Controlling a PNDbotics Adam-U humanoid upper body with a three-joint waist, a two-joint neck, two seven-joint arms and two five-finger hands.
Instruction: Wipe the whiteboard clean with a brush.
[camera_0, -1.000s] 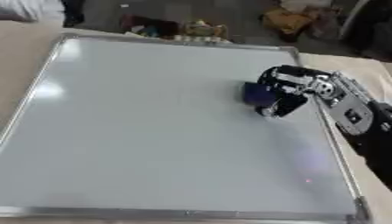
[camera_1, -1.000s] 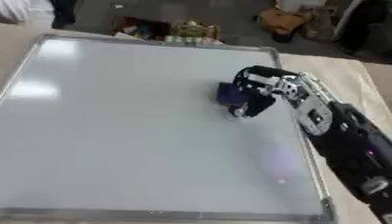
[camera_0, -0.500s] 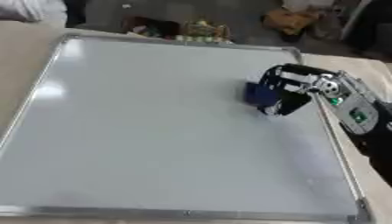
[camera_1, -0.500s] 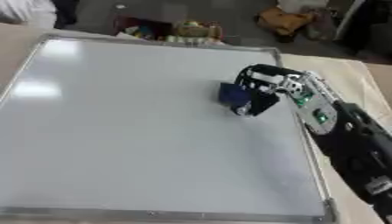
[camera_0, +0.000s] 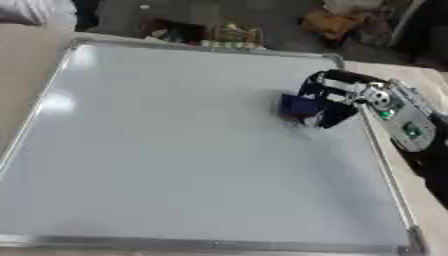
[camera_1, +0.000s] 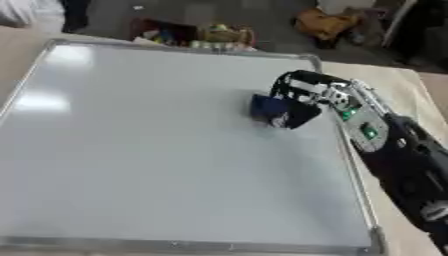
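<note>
Left eye view: right hand (camera_0: 337, 97) comes in from the right side, black with silver parts, reaching over the right-hand frame of the whiteboard (camera_0: 175, 150). Fingers curled down around a dark blue brush (camera_0: 300, 106), clamped on it. Brush sits at the fingertip end of the hand, on its left side, pressed against the board surface in the upper right part of the board, near the right frame but not on it. Brush looks like a small blocky shape, edges blurred, cannot tell which face is down. Forearm runs back toward the lower right corner, with small green spots on a grey panel. Whiteboard lies flat on a tan tabletop (camera_0: 22, 65), silver frame all round, surface pale grey with glare patches along the left side; no clear marks can be made out on it. Left hand shows in neither view. Clutter on the floor beyond the far edge, too blurred to name.
</note>
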